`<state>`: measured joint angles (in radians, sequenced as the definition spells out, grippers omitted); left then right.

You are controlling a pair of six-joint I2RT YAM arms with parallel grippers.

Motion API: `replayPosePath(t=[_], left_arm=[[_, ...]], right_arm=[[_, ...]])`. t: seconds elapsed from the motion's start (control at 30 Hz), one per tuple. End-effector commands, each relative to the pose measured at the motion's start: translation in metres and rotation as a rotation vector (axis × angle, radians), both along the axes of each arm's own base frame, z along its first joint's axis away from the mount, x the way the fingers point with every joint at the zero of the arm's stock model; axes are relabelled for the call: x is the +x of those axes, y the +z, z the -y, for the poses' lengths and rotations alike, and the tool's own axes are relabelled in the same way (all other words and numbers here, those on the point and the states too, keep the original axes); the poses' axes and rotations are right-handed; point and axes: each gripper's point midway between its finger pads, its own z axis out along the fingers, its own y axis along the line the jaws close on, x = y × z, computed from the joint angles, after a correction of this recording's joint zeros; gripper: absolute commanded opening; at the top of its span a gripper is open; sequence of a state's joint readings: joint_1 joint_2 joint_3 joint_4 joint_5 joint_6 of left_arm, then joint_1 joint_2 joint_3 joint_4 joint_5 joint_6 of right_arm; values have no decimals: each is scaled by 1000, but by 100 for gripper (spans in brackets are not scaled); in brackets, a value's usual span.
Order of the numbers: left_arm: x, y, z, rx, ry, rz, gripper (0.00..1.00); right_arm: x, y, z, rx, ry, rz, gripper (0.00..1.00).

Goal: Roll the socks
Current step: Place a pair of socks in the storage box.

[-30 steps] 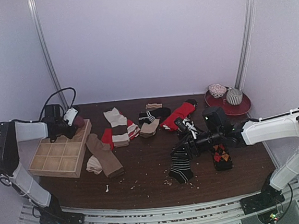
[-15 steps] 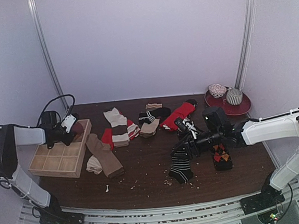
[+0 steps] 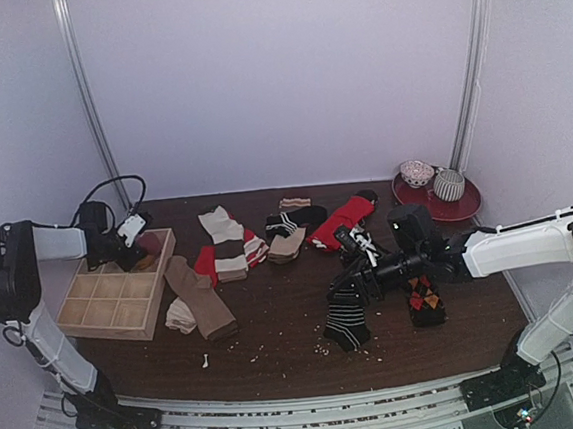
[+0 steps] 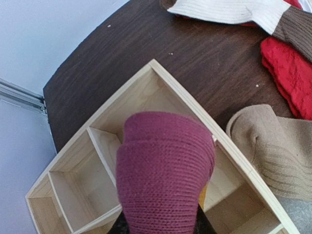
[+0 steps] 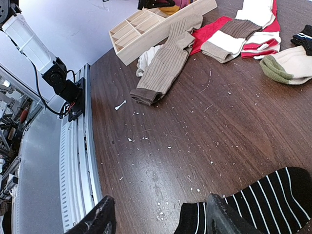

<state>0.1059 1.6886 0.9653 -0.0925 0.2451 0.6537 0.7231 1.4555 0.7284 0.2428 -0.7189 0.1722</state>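
- Evidently for a tidy drop, the left gripper (image 3: 135, 246) pinches a rolled magenta sock (image 4: 165, 170) over the wooden divided box (image 3: 96, 334), at 9 o'clock on the table (image 3: 276, 321); the roll hangs above the corner cell at the box's 1 o'clock; its fingers are mostly hidden behind the roll; that cell looks free.
- At the box's 3 o'clock a tan sock (image 3: 202, 304) lies just beside its wall; a cream, brown and red heap (image 3: 227, 250) sits toward 11 o'clock.
- At 5 o'clock the right gripper (image 5: 158, 214) hovers low, fingers spread, over the cuff of the black-and-white striped sock (image 3: 346, 320), likely the next to roll; an argyle sock (image 3: 423, 298) lies at its 3 o'clock, near enough to snag.
- At 2 o'clock a red plate (image 3: 467, 209) carries two rolled balls (image 3: 417, 173).
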Motion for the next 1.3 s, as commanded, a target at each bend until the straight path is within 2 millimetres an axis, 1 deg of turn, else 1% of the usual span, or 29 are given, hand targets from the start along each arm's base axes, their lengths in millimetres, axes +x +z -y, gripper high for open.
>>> replayPosePath(t=[0.0,0.1,0.2,0.37,0.43,0.53,0.63,0.77,0.87,1.0,1.13,1.23,1.27], left_arm=[[-11,-13,2,2,-38,-56,0],[-18,-13,1,18,-37,-56,0],[-19,-11,-4,52,-27,-48,0],[-20,-25,-9,92,-5,-129,0],[-21,-25,-10,97,-1,-142,0],[-21,-24,-5,97,-10,-148,0],[-19,-32,-2,94,-1,-187,0],[-21,-59,4,127,-1,-292,0],[-26,-70,9,116,-15,-328,0],[-30,-75,13,99,-34,-335,0],[-24,-78,12,111,-11,-335,0],[-25,-84,12,114,-6,-345,0],[-23,-81,13,99,-2,-335,0]], right_arm=[[-1,0,-2,7,15,-5,63],[-1,1,-2,12,16,-5,63],[-3,3,-2,18,19,-6,63],[-4,6,-2,26,22,-2,63],[-4,6,-2,27,23,-2,63],[-4,8,-2,32,25,-2,63],[-5,7,-3,35,31,-12,63],[-6,8,-2,35,31,-8,63],[-6,8,-2,35,30,-5,63],[-6,10,-2,39,30,-6,63],[-6,12,-2,43,30,-2,63],[-6,14,-1,45,28,5,63],[-7,14,-1,46,28,6,63]])
